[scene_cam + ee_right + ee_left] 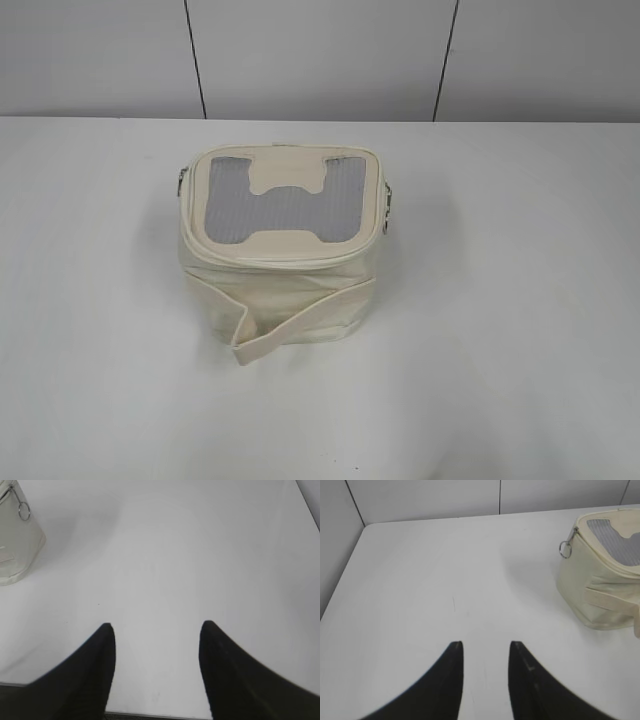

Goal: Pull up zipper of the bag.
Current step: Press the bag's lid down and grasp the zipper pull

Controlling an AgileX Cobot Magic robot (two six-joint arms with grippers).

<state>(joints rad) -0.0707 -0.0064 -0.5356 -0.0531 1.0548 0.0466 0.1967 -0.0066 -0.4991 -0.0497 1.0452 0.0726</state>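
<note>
Bag [283,240] sits mid-bench [520,330], untouched. Left claw [486,650] spread, empty, well short of bag. Right claw [156,630] spread, empty, bag far to its left. Zipper [270,256] state hard to judge; ring pull [565,549] hangs at side. Whole task seemingly left.

The counter [520,330] is a plain white, matte surface running from the near edge back to a pale panelled wall [320,55] with dark vertical seams. Only the bag [285,250] rests directly on it, a small boxy cream fabric piece standing around the middle, slightly towards the far side, with its grey mesh top panel facing up. A flat cream strap [300,322] crosses its near side, joined at both ends, its fold sticking out in front of the bag.
</note>
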